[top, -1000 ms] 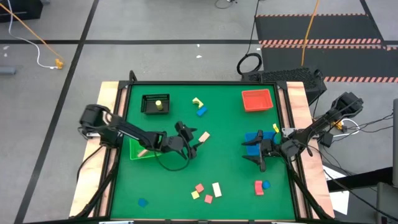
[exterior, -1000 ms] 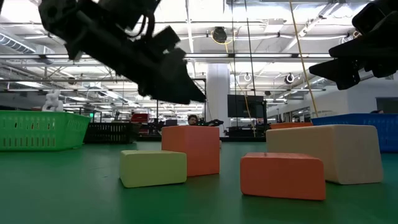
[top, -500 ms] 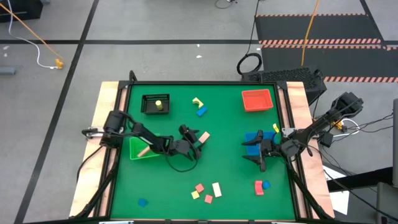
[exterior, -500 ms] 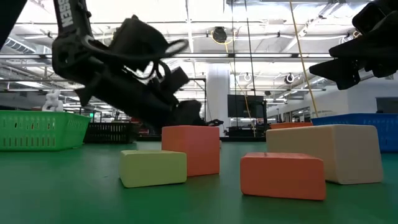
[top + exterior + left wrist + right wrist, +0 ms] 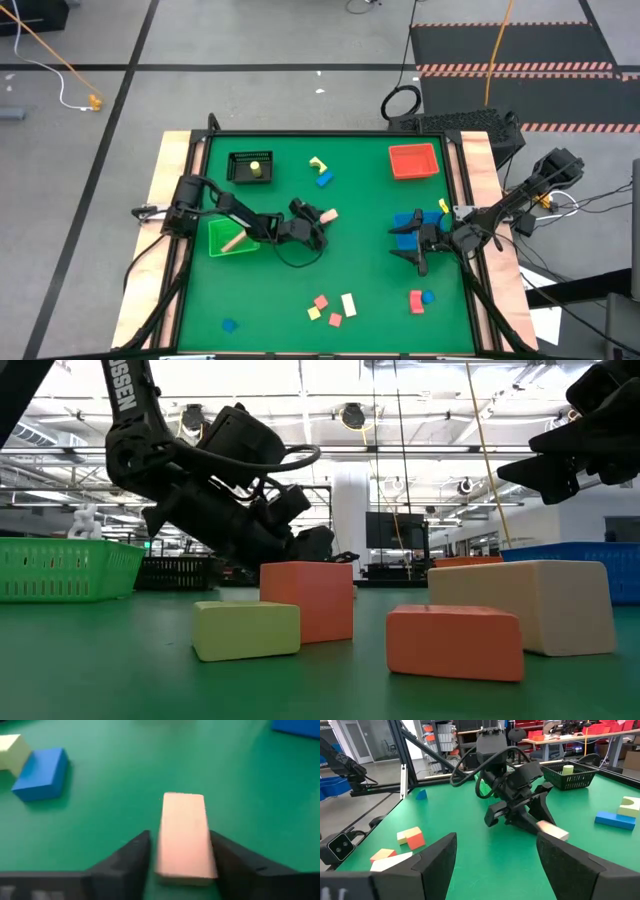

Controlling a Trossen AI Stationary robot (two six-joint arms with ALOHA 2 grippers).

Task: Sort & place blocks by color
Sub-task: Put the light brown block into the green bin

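Observation:
A tan bar block (image 5: 184, 837) lies flat on the green table (image 5: 370, 270) near its middle, also visible in the high view as the tan block (image 5: 328, 216). My left gripper (image 5: 316, 226) reaches low over the table from the left and is closing on it. My right gripper (image 5: 408, 243) hangs open and empty beside the blue bin (image 5: 408, 220) at the right. A yellow and a blue block (image 5: 321, 173) lie farther back. A cluster of red, yellow and cream blocks (image 5: 332, 308) lies near the front edge. My left gripper is closing on the tan block's two long sides (image 5: 165, 855) with its two fingers (image 5: 131, 860), at the end nearest the wrist. The fingers slant down from the table's left side and lie along the block. The block lies flat on the table.
A green bin (image 5: 228, 240) with a tan bar in it stands partly under my left arm. A black bin (image 5: 250, 167) holds a yellow-green block, and a red bin (image 5: 413, 160) stands at the far right. A red and a blue block (image 5: 421, 298) lie front right.
My left gripper has come down to the table and moved toward the tan block, rolling a little. Its fingers are closing in from wide open on the block's sides. The block has stayed where it was.

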